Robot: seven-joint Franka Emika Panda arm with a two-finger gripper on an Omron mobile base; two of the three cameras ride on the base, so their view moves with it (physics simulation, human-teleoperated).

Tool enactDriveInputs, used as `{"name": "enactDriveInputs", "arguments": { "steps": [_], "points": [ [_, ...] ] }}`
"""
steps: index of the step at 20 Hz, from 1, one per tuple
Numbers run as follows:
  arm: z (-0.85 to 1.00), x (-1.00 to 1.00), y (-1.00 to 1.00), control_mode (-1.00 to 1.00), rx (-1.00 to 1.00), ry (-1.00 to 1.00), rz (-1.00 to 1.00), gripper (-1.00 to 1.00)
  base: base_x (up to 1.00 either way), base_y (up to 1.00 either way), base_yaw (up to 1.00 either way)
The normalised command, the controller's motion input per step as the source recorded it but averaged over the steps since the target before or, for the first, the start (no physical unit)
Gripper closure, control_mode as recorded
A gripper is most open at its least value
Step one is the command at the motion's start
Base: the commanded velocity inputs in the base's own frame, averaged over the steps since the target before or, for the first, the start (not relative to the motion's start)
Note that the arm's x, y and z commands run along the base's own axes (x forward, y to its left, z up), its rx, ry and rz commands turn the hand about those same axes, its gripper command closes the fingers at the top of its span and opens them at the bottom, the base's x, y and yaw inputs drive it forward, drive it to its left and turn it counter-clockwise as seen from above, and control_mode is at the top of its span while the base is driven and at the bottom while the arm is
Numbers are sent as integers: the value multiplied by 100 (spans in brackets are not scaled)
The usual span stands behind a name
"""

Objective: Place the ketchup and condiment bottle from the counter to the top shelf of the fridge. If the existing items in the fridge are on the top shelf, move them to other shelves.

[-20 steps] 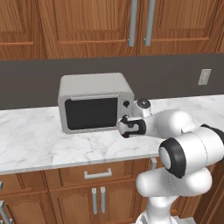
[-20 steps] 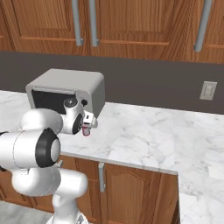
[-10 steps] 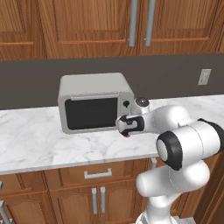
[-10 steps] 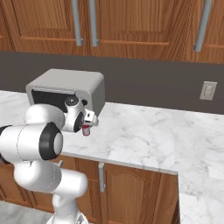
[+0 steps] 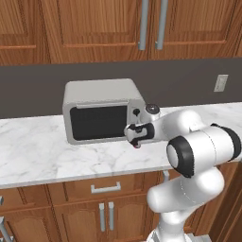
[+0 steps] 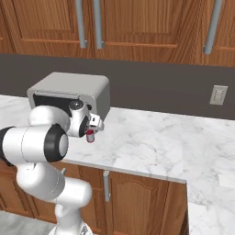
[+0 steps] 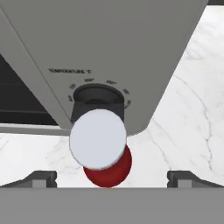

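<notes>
The ketchup point(image 7: 109, 168) is seen from above in the hand view, its white cap over its bright red body. It stands on the marbled counter point(image 5: 38, 151) just in front of the toaster oven's right corner. My gripper point(image 7: 111, 178) is open, its fingertips point(image 7: 41, 177) far apart on either side of the bottle and not touching it. In the base views the gripper point(image 5: 134, 136) point(image 6: 92, 127) hangs low over the counter, with a bit of the red ketchup point(image 6: 90, 137) point(image 5: 137, 145) showing under it. The condiment bottle, the fridge and the fruits are out of view.
A grey toaster oven point(image 5: 101, 111) point(image 6: 69, 87) stands on the counter point(image 6: 160, 137) right behind the gripper, its knob point(image 7: 98, 94) close to the bottle. Brown wall cabinets hang above and a wall socket point(image 6: 218, 95) sits to the right.
The hand has risen slightly. The ketchup keeps its place on the counter.
</notes>
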Motion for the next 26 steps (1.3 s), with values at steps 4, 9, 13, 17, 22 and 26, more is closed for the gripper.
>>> {"name": "enactDriveInputs", "arguments": {
  "steps": [4,9,13,17,22,26],
  "points": [
    [-3,18,0,-100,-1,0,0,-100,0,0,0],
    [-2,14,0,-100,-1,0,0,-100,0,0,0],
    [-1,7,1,-100,-1,0,0,-100,0,0,0],
    [-1,8,5,-100,-2,0,0,-100,0,0,0],
    [0,0,10,-100,-3,0,0,100,0,0,0],
    [0,0,7,-100,-2,0,0,100,0,0,0]
  ]
}}
